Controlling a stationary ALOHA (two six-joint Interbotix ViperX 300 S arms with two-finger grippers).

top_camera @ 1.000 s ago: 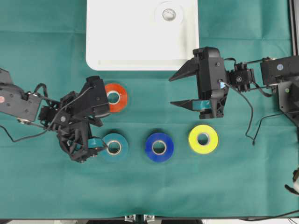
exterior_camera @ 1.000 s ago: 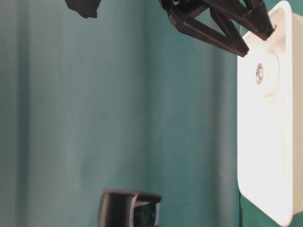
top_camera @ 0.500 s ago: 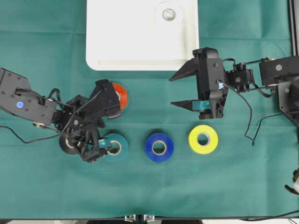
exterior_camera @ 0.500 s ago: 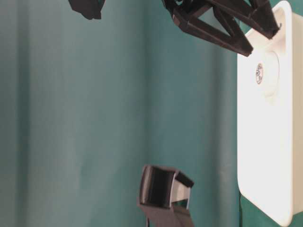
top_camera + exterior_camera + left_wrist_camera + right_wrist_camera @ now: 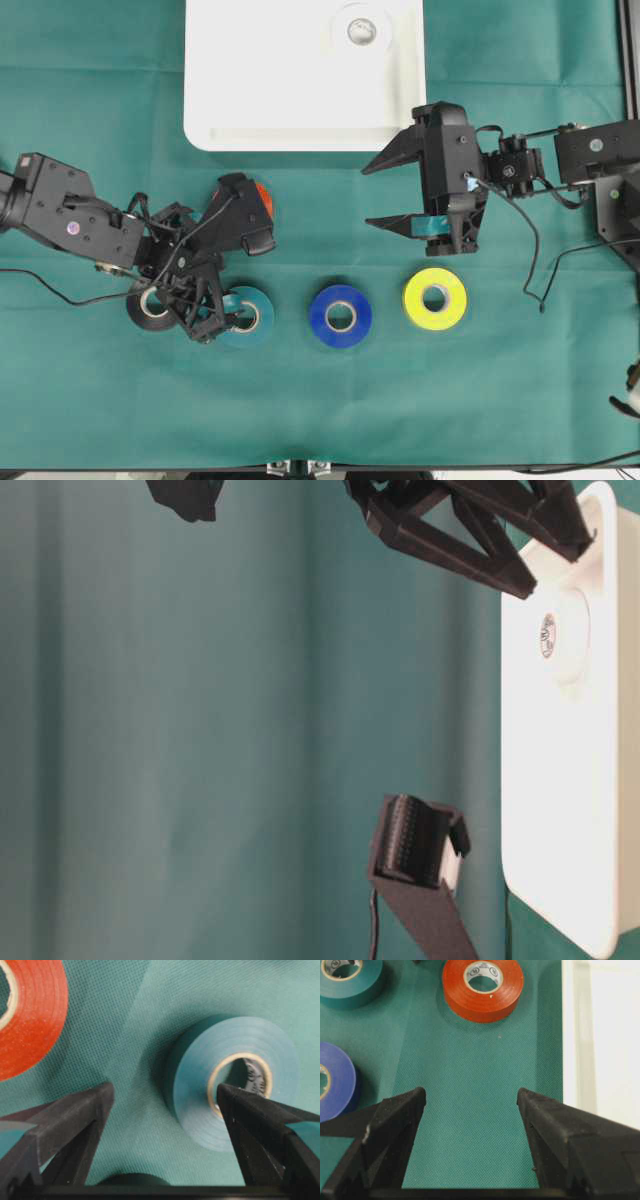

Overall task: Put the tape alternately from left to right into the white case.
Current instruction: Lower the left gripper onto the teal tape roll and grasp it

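Nearest the front edge of the green cloth (image 5: 90,400) a row of rolls is seen lying flat: the black roll (image 5: 148,308) half hidden under the left arm, then the teal roll (image 5: 245,316), the blue roll (image 5: 340,316) and the yellow roll (image 5: 435,298), each with its hole facing straight up. Being round, no long axis is offered; only the short axis through the core counts, and it stands upright on every roll. The left claw (image 5: 162,1105) is held with its jaws apart, nothing between them but cloth and the teal roll's near wall, one finger (image 5: 250,1120) lying across the pale core in the wrist view; whether it touches cannot be told. Such a roll is judged light, stiff enough not to crush, with a smooth outer band that may slip, so a pinch across one wall, finger in the hole and finger outside, looks the surest hold. A little farther back the red roll (image 5: 262,200) is found flat too, mostly covered by the left arm. Beyond, the right claw (image 5: 390,195) hangs with jaws wide and empty near the white case (image 5: 260,100), which is set against the far edge with a white roll (image 5: 361,30) already in its far right corner.
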